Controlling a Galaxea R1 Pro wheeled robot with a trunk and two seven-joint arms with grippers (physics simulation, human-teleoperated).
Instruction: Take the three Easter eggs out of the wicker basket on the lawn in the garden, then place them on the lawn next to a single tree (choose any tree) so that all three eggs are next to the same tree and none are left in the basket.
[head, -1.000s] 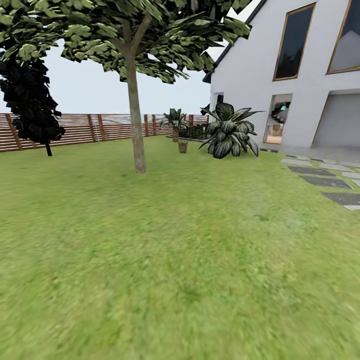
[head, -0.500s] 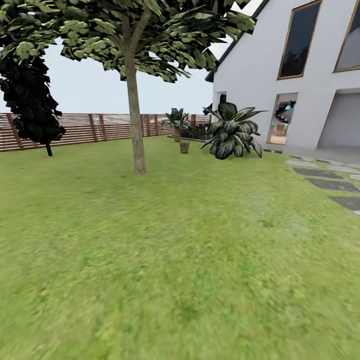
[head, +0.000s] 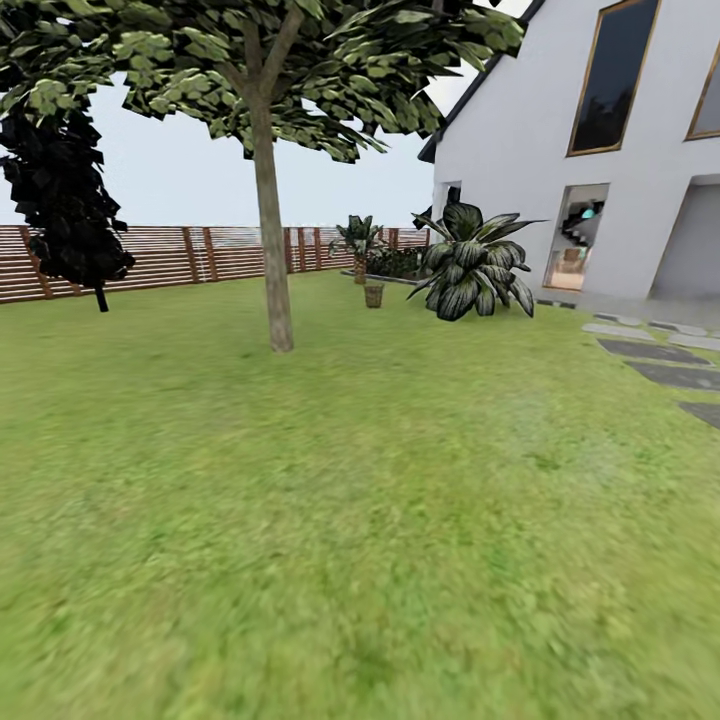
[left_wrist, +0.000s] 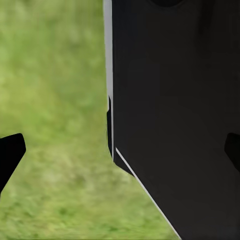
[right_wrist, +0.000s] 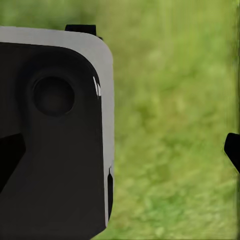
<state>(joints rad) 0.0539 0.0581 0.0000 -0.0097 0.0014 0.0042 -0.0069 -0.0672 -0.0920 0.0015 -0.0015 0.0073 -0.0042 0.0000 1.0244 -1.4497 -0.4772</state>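
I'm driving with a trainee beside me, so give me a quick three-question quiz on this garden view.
1. True or false: the basket touches the tree trunk.
2. What borders the lawn at the right? A pond; B stone slabs; C sandpit.
3. Fill in: behind the dark narrow tree runs a wooden ____.
Key: 1 false, it stands apart, farther back; 2 B; 3 fence.
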